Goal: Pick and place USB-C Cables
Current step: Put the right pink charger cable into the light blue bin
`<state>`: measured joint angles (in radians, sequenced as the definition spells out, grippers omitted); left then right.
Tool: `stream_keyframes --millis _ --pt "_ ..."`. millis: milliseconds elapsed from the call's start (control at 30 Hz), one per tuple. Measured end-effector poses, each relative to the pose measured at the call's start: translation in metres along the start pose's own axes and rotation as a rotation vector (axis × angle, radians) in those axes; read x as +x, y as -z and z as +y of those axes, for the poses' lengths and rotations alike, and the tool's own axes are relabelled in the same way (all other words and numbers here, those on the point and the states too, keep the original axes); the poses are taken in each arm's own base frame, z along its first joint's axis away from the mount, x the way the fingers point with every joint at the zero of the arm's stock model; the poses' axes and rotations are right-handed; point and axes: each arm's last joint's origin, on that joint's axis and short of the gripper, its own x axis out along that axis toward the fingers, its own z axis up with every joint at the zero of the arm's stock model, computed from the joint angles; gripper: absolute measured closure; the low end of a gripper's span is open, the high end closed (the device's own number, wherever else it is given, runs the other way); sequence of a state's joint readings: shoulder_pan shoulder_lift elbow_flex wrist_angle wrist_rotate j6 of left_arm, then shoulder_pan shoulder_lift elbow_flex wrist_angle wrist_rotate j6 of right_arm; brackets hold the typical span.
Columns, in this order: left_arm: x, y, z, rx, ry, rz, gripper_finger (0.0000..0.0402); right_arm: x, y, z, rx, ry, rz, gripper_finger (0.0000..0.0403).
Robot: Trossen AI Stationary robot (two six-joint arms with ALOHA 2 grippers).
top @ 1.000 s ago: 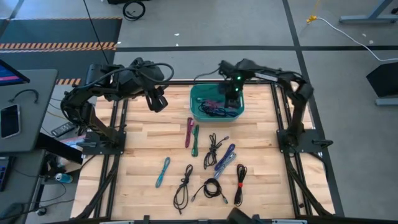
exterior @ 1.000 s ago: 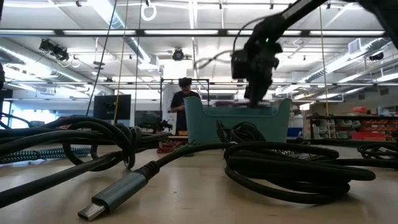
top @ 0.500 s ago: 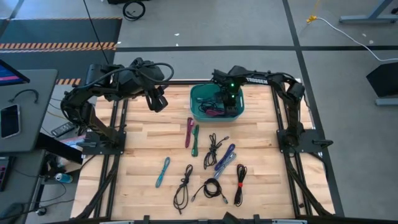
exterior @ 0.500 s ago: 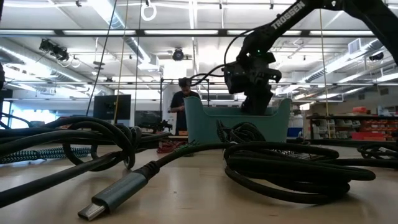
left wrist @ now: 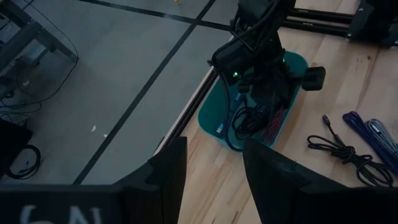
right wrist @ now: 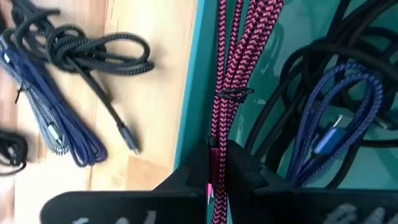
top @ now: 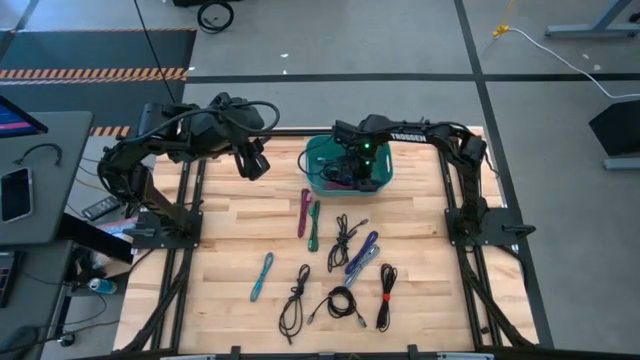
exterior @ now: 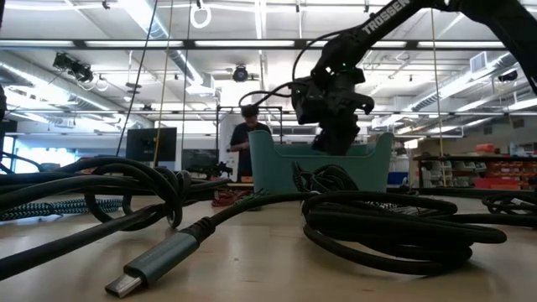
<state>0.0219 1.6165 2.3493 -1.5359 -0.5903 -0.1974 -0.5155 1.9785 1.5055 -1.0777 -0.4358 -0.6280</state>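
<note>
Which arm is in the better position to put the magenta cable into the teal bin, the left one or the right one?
The right. Its gripper is shut on the magenta cable directly over the teal bin. The left gripper hangs open beside the bin, holding nothing.

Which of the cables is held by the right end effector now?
The magenta braided cable. The right end effector is shut on its lower end over the teal bin; the blue and black cables lie loose beside it.
</note>
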Motion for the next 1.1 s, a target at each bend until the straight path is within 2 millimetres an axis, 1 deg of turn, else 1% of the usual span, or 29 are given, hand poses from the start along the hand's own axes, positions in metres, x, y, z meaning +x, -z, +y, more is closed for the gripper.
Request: stream_keyframes --millis 100,267,467,633,867,1100 --pt "0.000 0.000 0.000 0.002 -0.001 0.004 0.0237 0.000 0.000 -0.001 0.017 0.009 -0.002 0.0373" --pt "0.000 0.000 0.000 0.002 -0.001 0.004 0.0237 0.000 0.000 -0.003 0.022 0.072 0.035 0.0373" --pt "0.000 0.000 0.000 0.002 -0.001 0.004 0.0237 0.000 0.000 -0.005 0.026 0.083 0.020 0.0373" --pt "0.000 0.000 0.000 -0.003 -0.001 0.004 0.0237 0.008 0.005 -0.007 0.041 0.081 0.018 0.0373" --pt "0.000 0.000 0.000 -0.006 -0.001 0.004 0.0237 0.024 0.017 -0.007 0.065 0.061 0.048 0.0373" --pt "0.000 0.000 0.000 -0.007 -0.001 0.003 0.0237 0.027 0.019 -0.008 0.064 0.095 0.072 0.0373"
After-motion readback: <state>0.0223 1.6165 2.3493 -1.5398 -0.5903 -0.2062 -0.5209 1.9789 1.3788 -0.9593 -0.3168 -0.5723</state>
